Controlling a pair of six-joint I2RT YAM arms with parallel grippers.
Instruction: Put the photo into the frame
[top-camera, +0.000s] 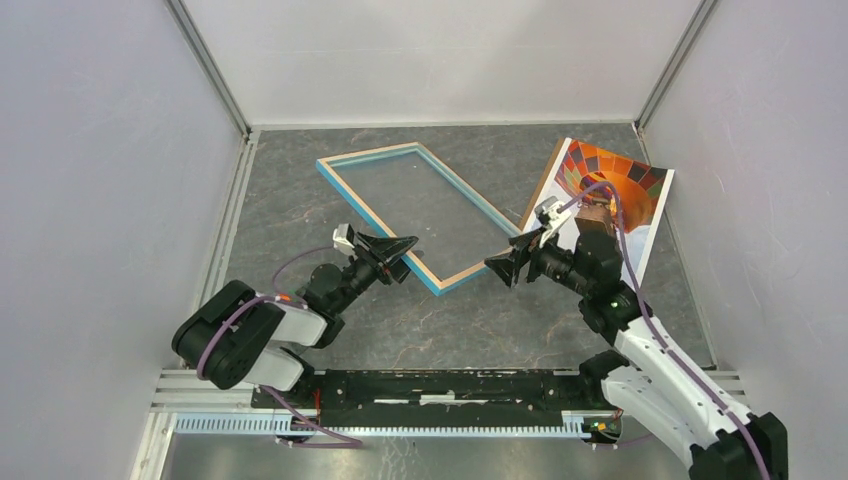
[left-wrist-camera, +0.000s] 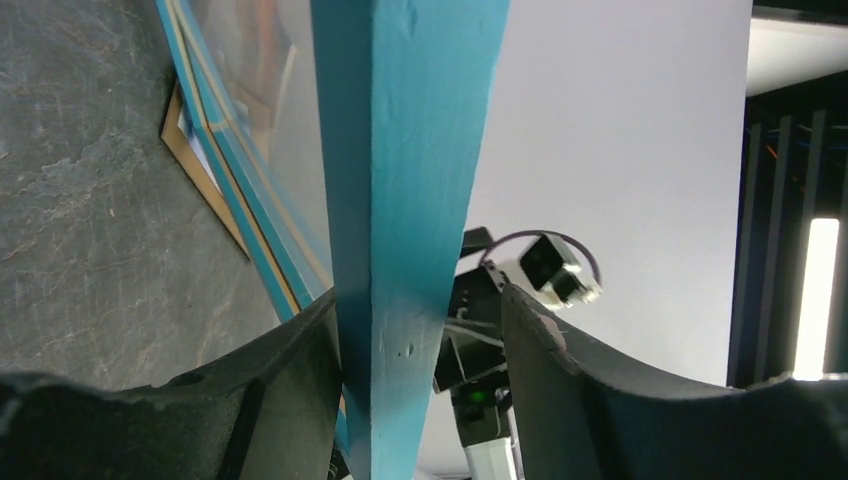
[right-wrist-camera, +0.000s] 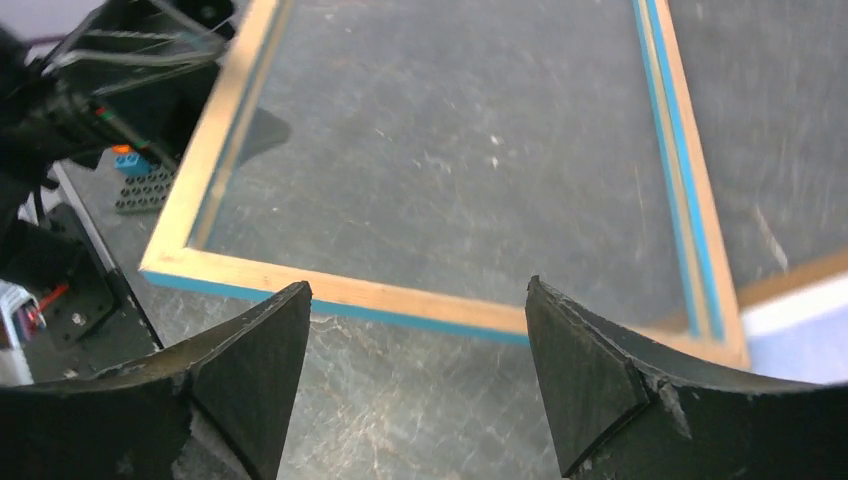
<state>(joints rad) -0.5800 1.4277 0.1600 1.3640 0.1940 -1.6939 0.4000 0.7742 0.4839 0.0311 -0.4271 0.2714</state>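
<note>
left gripper: gripping frame left rail | right gripper: spread, empty, facing frame's near corner | photo: face-up just right of frame, behind right jaws; right arm nearer

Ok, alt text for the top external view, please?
A thin rectangular frame, blue-edged light wood with a see-through middle, is held tilted above a dark grey table. The left gripper grips its near-left edge, and the open right gripper hovers by its near-right side. A rectangular hot-air balloon photo lies at the right, partly under the right arm.
</note>
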